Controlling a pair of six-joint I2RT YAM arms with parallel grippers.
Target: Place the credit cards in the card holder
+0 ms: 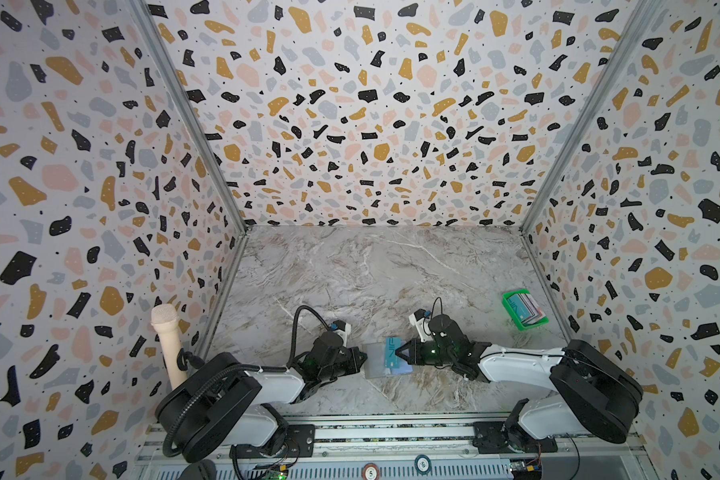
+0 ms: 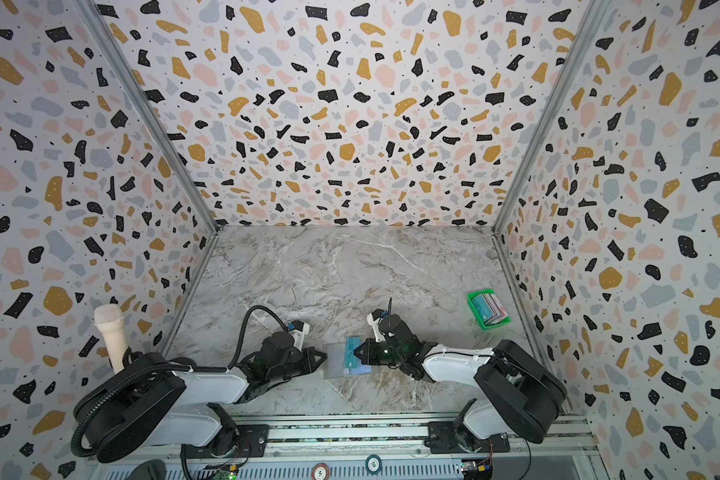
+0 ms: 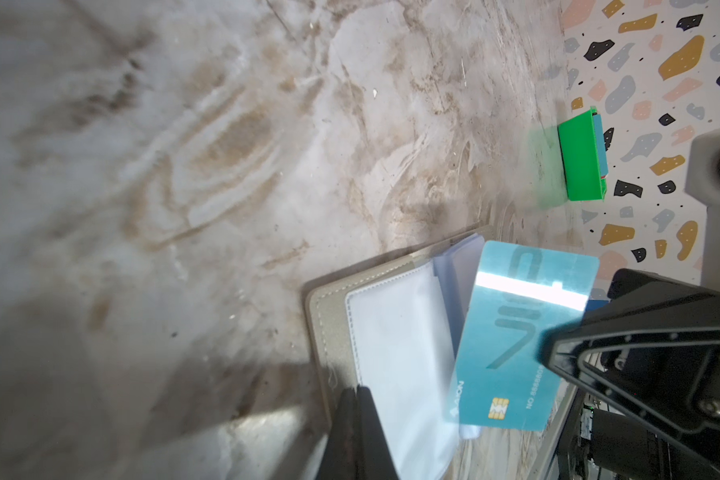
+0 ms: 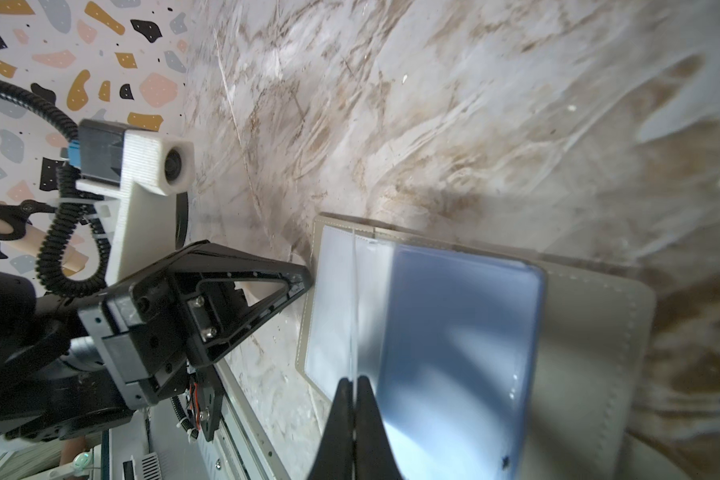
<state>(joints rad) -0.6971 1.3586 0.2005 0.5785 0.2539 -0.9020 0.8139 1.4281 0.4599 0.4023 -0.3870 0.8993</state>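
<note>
The card holder (image 1: 374, 365) (image 2: 334, 366) lies open at the table's front middle, grey with clear pockets (image 3: 395, 345). A bluish leaf (image 4: 454, 353) lies over its inside. My right gripper (image 1: 396, 353) (image 4: 353, 378) is shut on a teal credit card (image 1: 390, 351) (image 3: 512, 324), held on edge over the open holder; the right wrist view shows it as a thin line. My left gripper (image 1: 366, 356) (image 3: 360, 388) is shut, its tip resting on the holder's left stitched edge (image 4: 308, 291). More credit cards stand in a green tray (image 1: 523, 309) (image 2: 488, 309) at the right.
The green tray (image 3: 580, 162) sits close to the right wall. A beige microphone-like post (image 1: 168, 345) stands by the left wall beside the left arm. Patterned walls close in the marble table (image 1: 371, 270) on three sides.
</note>
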